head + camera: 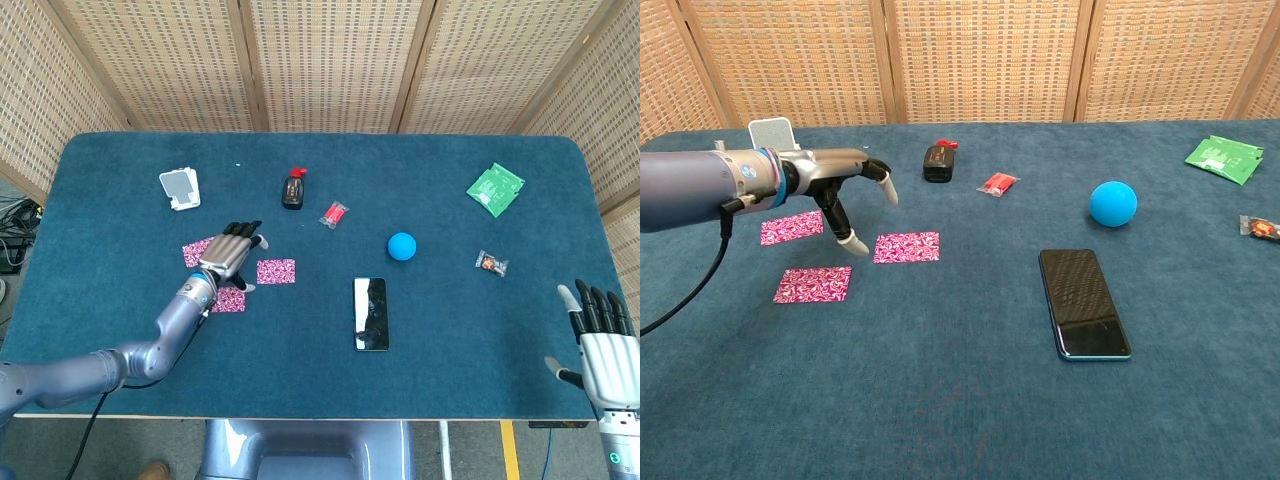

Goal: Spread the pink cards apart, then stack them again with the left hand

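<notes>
**Q.** Head view: what lies on the desk (120, 180), and how many of each?

**A.** Three pink cards, spread apart and none touching: first pink card (196, 250) nearest the left edge, second pink card (276, 271) toward the middle, third pink card (230, 299) nearest the front edge. One each of the rest: white stand (179, 188), black bottle (293, 189), red wrapper (333, 213), blue ball (401, 246), phone (370, 313), green packet (495, 189) toward the far right corner, and small sachet (491, 263).

**Q.** And the hands?

**A.** The left hand (230, 254) is among the cards, fingers spread, holding nothing. The right hand (600, 345) is at the front right corner, fingers extended and apart, empty.

**Q.** Chest view: is the count the same?

**A.** Three cards again: first pink card (792, 227), second pink card (906, 247), third pink card (813, 284). The left hand (845, 180) is raised above the desk between the first and second cards, fingers splayed, gripping nothing. Also one black bottle (938, 163), red wrapper (997, 183), blue ball (1113, 203), phone (1083, 302), green packet (1223, 157); the small sachet (1262, 228) is at the right edge. The right hand falls outside this view.
</notes>
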{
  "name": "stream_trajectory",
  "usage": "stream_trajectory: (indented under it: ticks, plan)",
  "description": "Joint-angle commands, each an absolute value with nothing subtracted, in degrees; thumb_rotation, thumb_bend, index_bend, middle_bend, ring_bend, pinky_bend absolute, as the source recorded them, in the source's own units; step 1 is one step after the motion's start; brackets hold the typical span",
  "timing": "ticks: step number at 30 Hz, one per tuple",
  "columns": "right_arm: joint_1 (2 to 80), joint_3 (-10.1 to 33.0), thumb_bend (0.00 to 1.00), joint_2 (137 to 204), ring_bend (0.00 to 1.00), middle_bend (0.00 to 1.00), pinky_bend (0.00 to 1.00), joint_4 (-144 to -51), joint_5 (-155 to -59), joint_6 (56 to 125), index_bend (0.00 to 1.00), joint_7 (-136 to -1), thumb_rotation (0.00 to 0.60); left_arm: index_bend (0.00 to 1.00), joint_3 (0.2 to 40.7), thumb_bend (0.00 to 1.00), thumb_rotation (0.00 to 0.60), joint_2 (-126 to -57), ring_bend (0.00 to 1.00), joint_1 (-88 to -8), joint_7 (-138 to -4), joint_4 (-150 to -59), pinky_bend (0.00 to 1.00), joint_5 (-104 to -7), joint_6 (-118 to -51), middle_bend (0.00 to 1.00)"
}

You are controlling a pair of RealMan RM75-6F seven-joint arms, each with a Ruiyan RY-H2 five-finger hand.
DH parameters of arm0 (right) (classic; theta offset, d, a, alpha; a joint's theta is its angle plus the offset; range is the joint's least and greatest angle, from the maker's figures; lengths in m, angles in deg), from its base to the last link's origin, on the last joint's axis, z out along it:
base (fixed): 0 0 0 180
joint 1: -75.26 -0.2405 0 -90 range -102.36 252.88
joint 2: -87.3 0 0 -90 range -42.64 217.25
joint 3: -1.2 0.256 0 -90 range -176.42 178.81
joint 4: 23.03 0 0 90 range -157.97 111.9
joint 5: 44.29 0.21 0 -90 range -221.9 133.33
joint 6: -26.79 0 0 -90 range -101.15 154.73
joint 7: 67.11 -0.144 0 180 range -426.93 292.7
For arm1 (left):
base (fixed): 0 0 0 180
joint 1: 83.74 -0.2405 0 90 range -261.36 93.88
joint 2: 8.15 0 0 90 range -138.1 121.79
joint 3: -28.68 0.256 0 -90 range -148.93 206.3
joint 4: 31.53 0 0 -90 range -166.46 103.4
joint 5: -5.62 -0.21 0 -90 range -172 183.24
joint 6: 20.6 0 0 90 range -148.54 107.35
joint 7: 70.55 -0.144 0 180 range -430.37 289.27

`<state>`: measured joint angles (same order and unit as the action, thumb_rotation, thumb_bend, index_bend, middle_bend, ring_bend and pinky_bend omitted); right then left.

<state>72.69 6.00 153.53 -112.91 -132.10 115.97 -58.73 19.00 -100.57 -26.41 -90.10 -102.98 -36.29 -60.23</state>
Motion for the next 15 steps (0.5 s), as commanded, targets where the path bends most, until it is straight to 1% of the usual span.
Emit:
stream_trajectory:
  ticks: [1,7,15]
  plan:
    - [72.49,5.84,0.00,153.87,0.00,0.00,0.00,-111.86,-133.18,116.58,0.00,-59.51,0.600,0.29,19.44,0.15,0.600,-101.80,0.00,-25.45,-91.65,-102.23,0.00,-34.78,-60.25,0.00]
    - [72.45,5.65,0.00,154.09,0.00,0.00,0.00,-111.01,-134.27,117.31,0.00,-60.46,0.600,0.30,20.02,0.17,0.600,-103.18,0.00,-24.14,-94.54,-101.33,0.00,-31.18,-60.69,0.00]
    - [72.31,5.78,0.00,153.46,0.00,0.00,0.00,-111.76,-133.05,116.28,0.00,-61.33,0.600,0.30,18.59,0.17,0.600,-106.73,0.00,-22.19,-95.27,-95.97,0.00,-26.28,-59.39,0.00]
